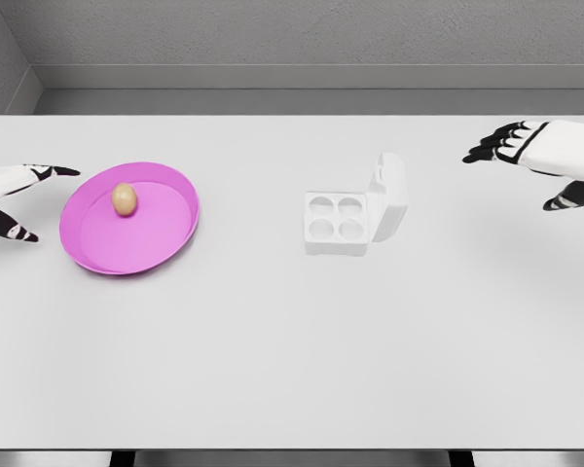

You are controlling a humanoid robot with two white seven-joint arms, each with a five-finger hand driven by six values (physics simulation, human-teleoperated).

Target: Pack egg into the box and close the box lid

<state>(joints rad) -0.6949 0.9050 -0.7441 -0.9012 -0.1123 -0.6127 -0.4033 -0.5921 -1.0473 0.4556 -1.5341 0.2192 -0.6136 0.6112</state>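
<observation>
single head view looks down over the table (292, 370).

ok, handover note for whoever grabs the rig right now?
Left hand: open, holding nothing, at the left edge beside the pink plate.
Right hand: open, holding nothing, at the far right.
Egg: on the plate, untouched.
Egg box: mid-table, lid open and standing up on its right side, all four cups empty.
Done: nothing.
Left: grasp egg, place in a cup, close lid.

- Broad, flat white rectangular table (292, 341) fills most of the view.
- Grey textured wall (302, 29) behind it, evenly lit.
</observation>
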